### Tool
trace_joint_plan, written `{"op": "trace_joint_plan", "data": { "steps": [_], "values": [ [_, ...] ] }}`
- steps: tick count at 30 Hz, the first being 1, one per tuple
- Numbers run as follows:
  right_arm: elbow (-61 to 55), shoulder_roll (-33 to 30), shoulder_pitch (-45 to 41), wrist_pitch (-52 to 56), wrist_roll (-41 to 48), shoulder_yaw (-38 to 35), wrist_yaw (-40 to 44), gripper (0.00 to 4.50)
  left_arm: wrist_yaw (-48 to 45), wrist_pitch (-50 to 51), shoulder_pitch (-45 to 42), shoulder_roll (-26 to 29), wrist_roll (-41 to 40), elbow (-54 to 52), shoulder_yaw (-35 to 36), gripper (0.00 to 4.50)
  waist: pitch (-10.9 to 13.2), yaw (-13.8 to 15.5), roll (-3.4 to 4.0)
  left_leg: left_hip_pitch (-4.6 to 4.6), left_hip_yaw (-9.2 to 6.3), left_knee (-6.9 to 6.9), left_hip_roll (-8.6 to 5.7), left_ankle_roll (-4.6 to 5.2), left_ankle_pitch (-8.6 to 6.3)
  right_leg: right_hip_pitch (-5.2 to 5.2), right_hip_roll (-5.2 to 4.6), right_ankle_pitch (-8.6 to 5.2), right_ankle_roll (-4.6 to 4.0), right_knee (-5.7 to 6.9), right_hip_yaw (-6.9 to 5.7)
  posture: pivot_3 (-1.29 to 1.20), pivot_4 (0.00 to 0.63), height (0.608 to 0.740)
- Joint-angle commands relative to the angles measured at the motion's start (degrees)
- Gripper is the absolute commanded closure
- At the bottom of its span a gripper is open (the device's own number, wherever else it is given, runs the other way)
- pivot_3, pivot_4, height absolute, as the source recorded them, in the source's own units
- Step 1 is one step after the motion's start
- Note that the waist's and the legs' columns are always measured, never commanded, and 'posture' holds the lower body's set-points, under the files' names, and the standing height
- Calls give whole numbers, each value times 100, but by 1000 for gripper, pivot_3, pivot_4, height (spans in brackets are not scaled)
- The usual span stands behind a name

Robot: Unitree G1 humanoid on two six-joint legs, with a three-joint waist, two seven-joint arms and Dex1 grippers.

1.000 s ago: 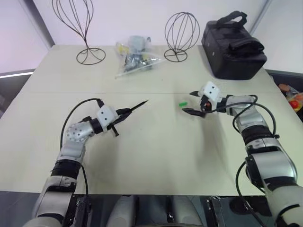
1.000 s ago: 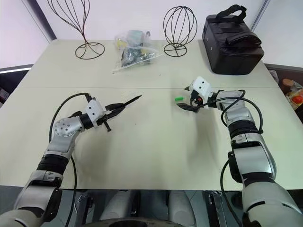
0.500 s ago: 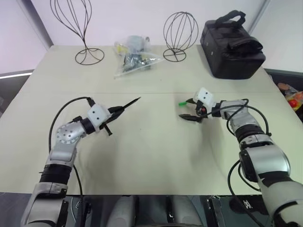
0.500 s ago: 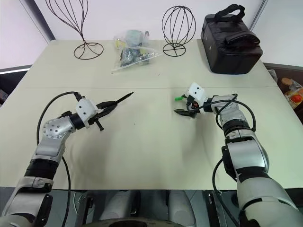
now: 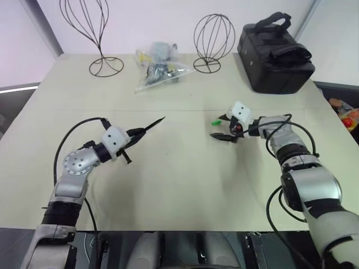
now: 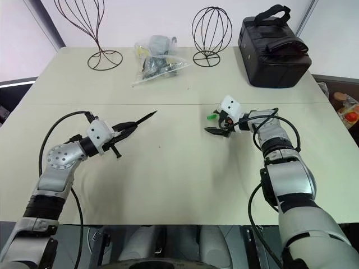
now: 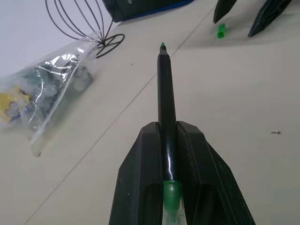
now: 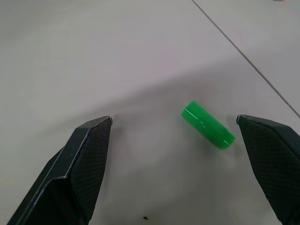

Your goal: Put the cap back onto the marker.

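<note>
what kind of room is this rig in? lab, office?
Likely a lab or demo setup, not a home. A plain pale table carries props: two wire stands, a clear bag of small parts and a black equipment case. White walls behind; nothing settles it further.

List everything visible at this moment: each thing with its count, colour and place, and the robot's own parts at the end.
table: one, beige, under everything.
marker: one, dark, clamped in the left gripper, tip pointing away over the table.
cap: one, bright green, lying on the table between the right gripper's open fingers.
wire stands: two, dark, at the table's far edge.
plastic bag: one, clear, holding small items, between the stands.
case: one, black, far right corner.
left gripper: black fingers, shut on the marker.
right gripper: black fingers, open around the cap.
</note>
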Motion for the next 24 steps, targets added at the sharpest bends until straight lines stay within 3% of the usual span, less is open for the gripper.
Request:
{"op": "trace_joint_plan", "data": {
  "steps": [1,15,24],
  "values": [
    [30,-42,-166,-49,-35,-110,-53,123,137,46,-35,60,-110,-290,174,4449,0,0,0,0,0,0,0,0,0,0,0,0,0,0,0,0,150,740],
    [85,-30,-80,150,-56,-209,1,123,295,184,-3,77,-122,-466,189,4449,0,0,1,0,1,0,0,0,0,0,0,0,0,0,1,0,150,740],
    [61,112,-29,834,201,-499,389,123,301,137,-28,36,-124,-412,162,4449,1,-5,1,0,1,0,0,0,0,0,0,0,-1,0,1,0,150,740]
  ]
}}
